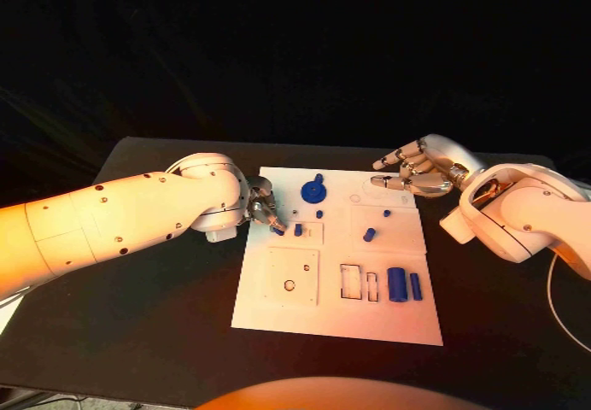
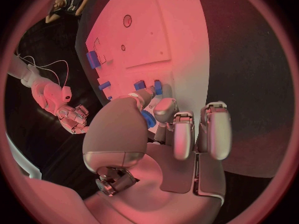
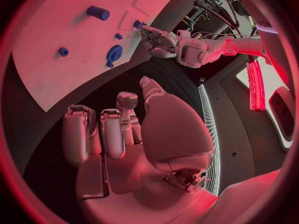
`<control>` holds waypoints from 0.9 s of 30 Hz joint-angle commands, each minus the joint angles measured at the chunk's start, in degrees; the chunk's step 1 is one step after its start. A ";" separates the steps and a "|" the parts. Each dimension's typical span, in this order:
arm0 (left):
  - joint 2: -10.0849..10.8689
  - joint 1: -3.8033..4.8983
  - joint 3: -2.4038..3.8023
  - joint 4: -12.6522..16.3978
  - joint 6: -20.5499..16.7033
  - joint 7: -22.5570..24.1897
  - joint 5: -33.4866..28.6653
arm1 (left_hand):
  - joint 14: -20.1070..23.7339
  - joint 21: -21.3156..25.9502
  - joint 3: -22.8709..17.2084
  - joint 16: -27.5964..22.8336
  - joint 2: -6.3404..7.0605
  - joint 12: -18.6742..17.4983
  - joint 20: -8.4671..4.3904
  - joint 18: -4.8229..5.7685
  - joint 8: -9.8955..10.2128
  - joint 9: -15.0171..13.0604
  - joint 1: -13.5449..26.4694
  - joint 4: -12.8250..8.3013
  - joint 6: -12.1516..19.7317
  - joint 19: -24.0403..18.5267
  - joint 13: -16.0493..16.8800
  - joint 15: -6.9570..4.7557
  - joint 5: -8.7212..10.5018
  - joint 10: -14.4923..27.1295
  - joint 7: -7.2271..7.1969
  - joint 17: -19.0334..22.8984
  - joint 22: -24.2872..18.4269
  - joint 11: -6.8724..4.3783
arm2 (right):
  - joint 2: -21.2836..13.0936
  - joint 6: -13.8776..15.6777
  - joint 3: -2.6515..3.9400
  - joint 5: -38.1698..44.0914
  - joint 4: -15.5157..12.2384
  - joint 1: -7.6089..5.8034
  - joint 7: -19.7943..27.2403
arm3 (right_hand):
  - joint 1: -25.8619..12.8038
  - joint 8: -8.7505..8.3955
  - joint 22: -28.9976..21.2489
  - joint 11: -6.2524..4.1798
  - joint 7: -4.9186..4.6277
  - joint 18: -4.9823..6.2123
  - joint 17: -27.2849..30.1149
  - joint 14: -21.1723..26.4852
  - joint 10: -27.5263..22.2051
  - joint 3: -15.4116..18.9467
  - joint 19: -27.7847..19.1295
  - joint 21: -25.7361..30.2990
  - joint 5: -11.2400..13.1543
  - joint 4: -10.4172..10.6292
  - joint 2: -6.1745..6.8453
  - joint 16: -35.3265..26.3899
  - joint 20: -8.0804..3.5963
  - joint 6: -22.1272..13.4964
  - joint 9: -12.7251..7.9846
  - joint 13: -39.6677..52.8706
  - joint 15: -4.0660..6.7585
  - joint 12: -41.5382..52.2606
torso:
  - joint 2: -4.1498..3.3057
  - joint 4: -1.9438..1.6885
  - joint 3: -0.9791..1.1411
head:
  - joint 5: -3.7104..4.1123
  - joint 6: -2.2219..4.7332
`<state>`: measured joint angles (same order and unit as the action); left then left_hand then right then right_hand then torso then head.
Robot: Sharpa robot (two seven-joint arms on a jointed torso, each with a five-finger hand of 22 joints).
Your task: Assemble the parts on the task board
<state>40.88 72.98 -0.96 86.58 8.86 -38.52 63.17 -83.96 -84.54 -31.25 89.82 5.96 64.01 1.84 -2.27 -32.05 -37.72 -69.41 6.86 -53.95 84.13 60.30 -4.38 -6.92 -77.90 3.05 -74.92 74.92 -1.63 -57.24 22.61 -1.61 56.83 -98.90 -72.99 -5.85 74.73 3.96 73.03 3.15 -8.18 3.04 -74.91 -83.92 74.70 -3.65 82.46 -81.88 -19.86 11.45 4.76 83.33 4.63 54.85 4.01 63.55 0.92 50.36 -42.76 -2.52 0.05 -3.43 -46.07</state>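
The left hand (image 1: 262,209) is down at the left edge of the task board (image 1: 283,320), its fingertips (image 2: 163,109) drawn together around a small blue part (image 2: 148,118); from the left wrist view this looks like a pinch between thumb and finger, though the part is mostly covered and I cannot tell how firm the hold is. The piece looks like rigid plastic, very light, smooth and likely slippery, so it probably wants a light fingertip pinch across its sides, not a full grasp; too much squeeze could make it shoot out. Just beside it stands another short blue peg (image 1: 298,229), near enough to be knocked by the fingers. Further out on the board are a round blue knobbed piece (image 1: 314,189) toward the far edge, two small studs (image 1: 320,213) and (image 1: 385,213), a stubby cylinder (image 1: 368,233) in the middle, and a large blue block (image 1: 396,284) with a slimmer bar (image 1: 417,286) next to empty rectangular slots (image 1: 353,282). A raised square plate with holes (image 1: 290,276) lies on the near left of the board. The right hand (image 1: 417,171) hovers over the board's far right corner, fingers loosely curled and holding nothing, well apart from the left. The board lies flat on the black table (image 1: 148,342).
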 commanded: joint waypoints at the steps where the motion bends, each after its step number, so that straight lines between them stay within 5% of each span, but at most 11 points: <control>1: -0.05 -0.40 -0.37 -0.02 2.66 -2.36 0.08 | -6.04 -0.15 -6.45 0.18 -0.47 -0.22 -0.23 0.46 -0.39 -0.09 -0.10 -6.19 -0.12 2.27 -0.05 -0.27 -0.28 -0.32 -0.61 -15.08 8.81 -0.08 | 0.05 -0.76 0.00 0.14 -0.06 0.06 0.14 | 0.09 0.04 -0.06 -0.15 0.00 0.49 -4.40 -3.79 -0.17 0.32 -0.12 0.33 -0.26 -0.03 -0.42 -0.36 -0.03 0.44 0.02 -0.09 0.46 -0.10 | -0.02 0.01 0.04 | 0.00 0.02; 16: -1.32 -0.39 -0.38 -1.28 3.35 -3.62 -0.93 | -6.04 -0.72 -3.42 0.18 1.44 0.94 -0.70 0.66 -1.42 -0.33 6.08 -3.48 -2.58 2.72 0.93 -0.96 -0.03 -1.68 -1.90 -15.08 9.60 -0.98 | -0.02 -0.71 0.00 0.14 -0.27 0.06 0.16 | 0.09 0.04 -0.06 -0.15 0.00 0.49 -4.40 -3.79 -0.17 0.32 -0.12 0.33 -0.26 -0.03 -0.42 -0.36 -0.03 0.44 0.02 -0.09 0.46 -0.10 | -0.03 0.09 0.09 | 0.05 -0.11; 27: -2.07 -0.39 -0.38 -1.94 3.14 -4.91 -0.97 | -6.04 -0.77 -0.54 0.18 1.24 0.97 -0.92 0.70 -1.24 -0.02 9.59 -0.94 -3.45 2.81 0.94 -1.13 0.01 -1.83 -2.05 -15.08 9.75 -1.11 | -0.11 -0.70 0.00 0.14 -0.45 0.05 0.15 | 0.02 0.04 -0.10 -0.15 0.00 0.50 -4.34 -3.78 -0.22 0.45 -0.13 0.37 -0.27 0.02 -0.43 -0.41 -0.03 0.45 0.02 -0.19 0.46 -0.22 | -0.03 0.07 0.12 | 0.22 -0.18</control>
<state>39.09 73.04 -1.00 84.54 9.77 -39.58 63.06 -83.98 -85.15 -32.08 89.82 7.33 64.90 1.23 -2.27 -33.67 -37.68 -60.37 5.99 -57.12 83.94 61.28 -5.23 -7.27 -79.66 0.71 -74.91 74.91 -2.79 -57.35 22.53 -1.61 56.81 -99.22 -72.97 -5.85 74.73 3.96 72.98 3.15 -8.18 3.04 -74.95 -83.92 74.70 -3.65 82.46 -81.88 -19.85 11.45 4.76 83.11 4.63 54.85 4.01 63.41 0.92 50.36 -42.80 -2.43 0.16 -3.24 -46.24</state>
